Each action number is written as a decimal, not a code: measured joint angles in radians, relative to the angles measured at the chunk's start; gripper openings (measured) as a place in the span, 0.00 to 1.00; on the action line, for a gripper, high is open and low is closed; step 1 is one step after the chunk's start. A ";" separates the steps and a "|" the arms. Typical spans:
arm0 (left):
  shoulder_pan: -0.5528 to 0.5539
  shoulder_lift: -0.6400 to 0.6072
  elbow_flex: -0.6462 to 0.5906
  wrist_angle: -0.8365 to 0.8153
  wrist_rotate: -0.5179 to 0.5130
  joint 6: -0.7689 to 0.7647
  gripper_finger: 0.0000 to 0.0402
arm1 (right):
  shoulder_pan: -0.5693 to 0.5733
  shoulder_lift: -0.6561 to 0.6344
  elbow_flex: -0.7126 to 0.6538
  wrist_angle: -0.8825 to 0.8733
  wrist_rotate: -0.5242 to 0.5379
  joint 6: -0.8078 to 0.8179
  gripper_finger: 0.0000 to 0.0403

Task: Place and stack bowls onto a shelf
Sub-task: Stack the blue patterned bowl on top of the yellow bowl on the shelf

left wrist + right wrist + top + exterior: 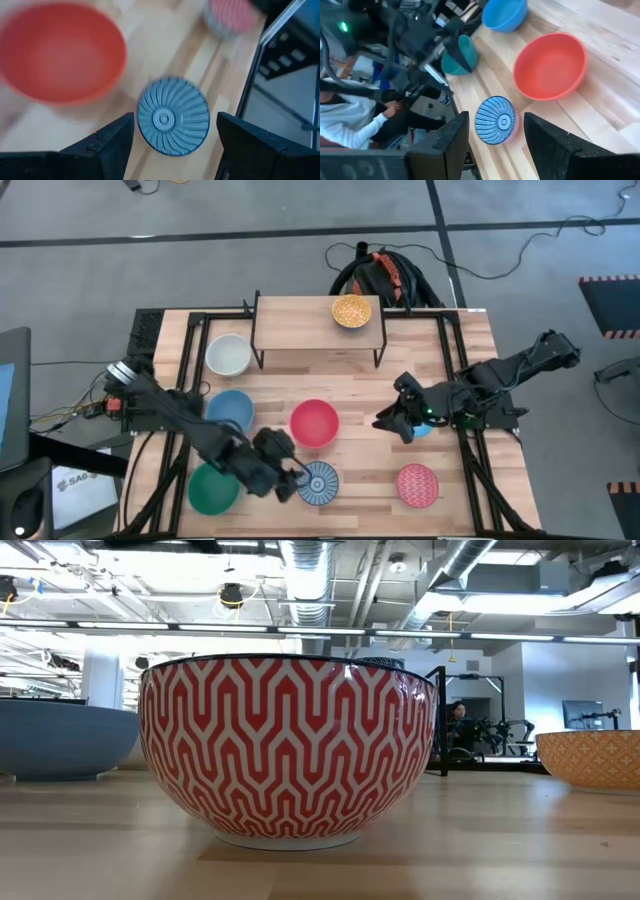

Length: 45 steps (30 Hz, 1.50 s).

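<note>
The left pincer hangs spread wide over the blue-and-white bowl, which sits upside down on the bench just in front of the red bowl; only the yellow bowl is on the shelf. The right pincer hovers released mid-bench, holding nothing. The patterned bowl looks like glazed ceramic: stiff, slick, chippable, fairly heavy, so it is probably best pinched across its rim wall.
</note>
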 joint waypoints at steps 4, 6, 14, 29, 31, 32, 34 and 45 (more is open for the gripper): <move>0.008 0.099 0.005 -0.002 0.049 -0.064 0.67 | -0.005 0.000 0.000 -0.028 0.004 0.024 0.53; 0.010 0.131 0.005 -0.004 0.064 -0.094 0.67 | -0.009 0.000 0.000 -0.034 0.005 0.031 0.53; 0.022 0.149 0.006 -0.015 0.083 -0.127 0.67 | -0.018 0.000 0.000 -0.040 0.004 0.033 0.53; 0.039 0.231 0.000 -0.019 0.116 -0.161 0.65 | 0.029 0.115 0.000 -0.068 0.002 0.066 0.53; 0.044 0.233 0.001 -0.013 0.104 -0.161 0.62 | 0.029 0.113 0.000 -0.065 0.002 0.066 0.53; 0.044 0.235 0.001 -0.015 0.102 -0.160 0.60 | 0.028 0.113 0.000 -0.063 0.002 0.066 0.53; 0.045 0.242 0.000 -0.018 0.099 -0.159 0.55 | 0.021 0.111 0.000 -0.069 0.002 0.066 0.53; 0.058 0.292 0.002 0.036 0.137 -0.131 0.34 | 0.008 0.101 0.000 -0.077 0.002 0.064 0.53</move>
